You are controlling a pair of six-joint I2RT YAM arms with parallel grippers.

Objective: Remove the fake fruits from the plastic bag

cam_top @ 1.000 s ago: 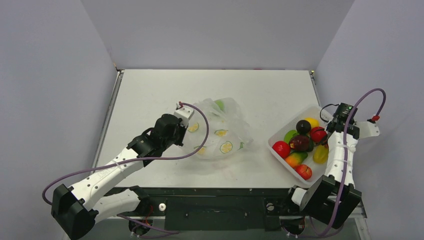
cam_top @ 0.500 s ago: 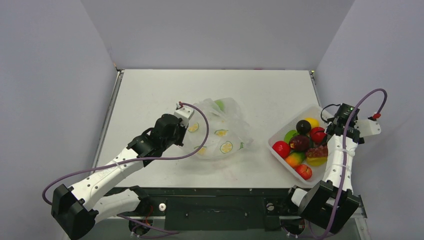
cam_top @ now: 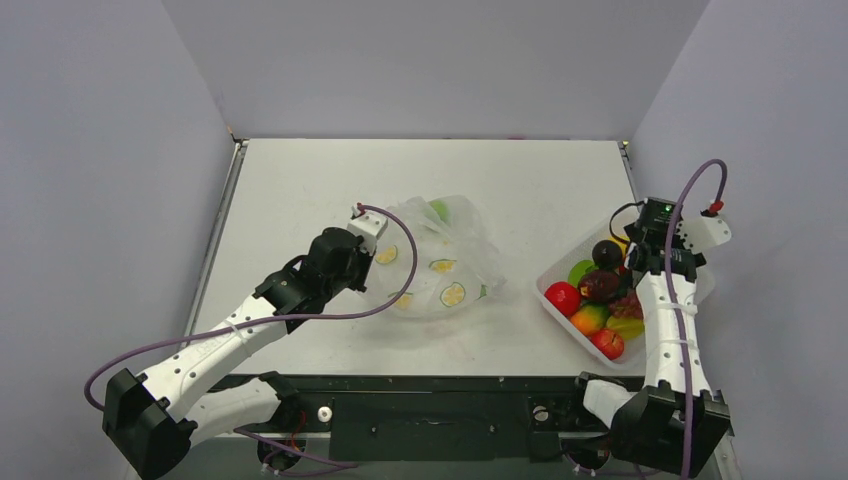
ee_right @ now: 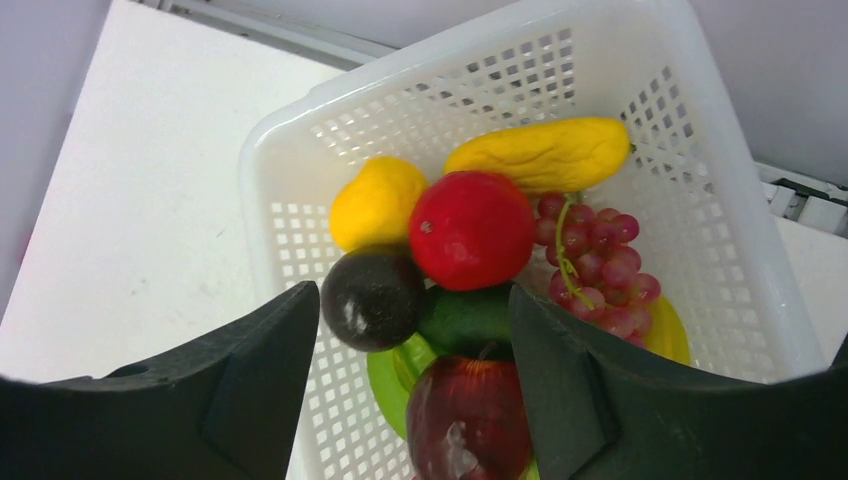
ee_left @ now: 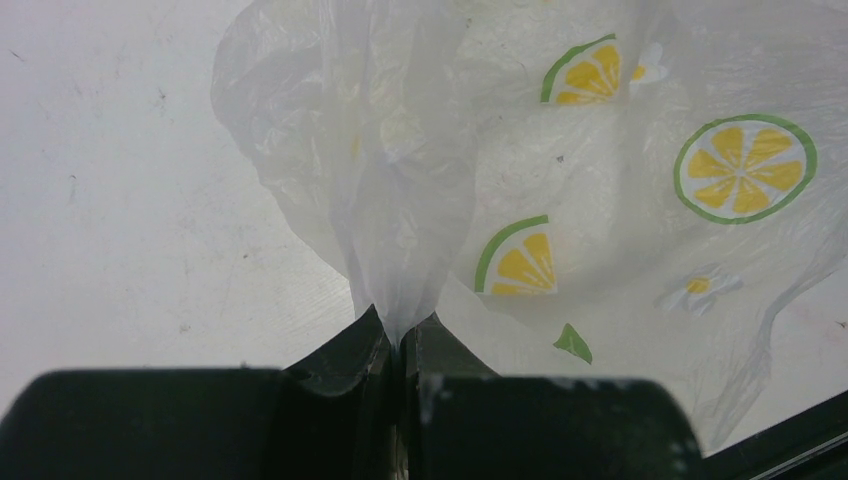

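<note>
White table (cam_top: 300, 190) (faintly scuffed) between pale lilac walls (cam_top: 100, 150).

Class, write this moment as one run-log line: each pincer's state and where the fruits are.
left pincer: shut on plastic bag | right pincer: open above white basket | fake fruits: piled in basket

readable text: none in any view.
plastic bag (ee_left: 620, 200): printed citrus slices, small flowers and a leaf; no letters or numbers.
basket (ee_right: 700, 150): plain white, no label legible.
</note>
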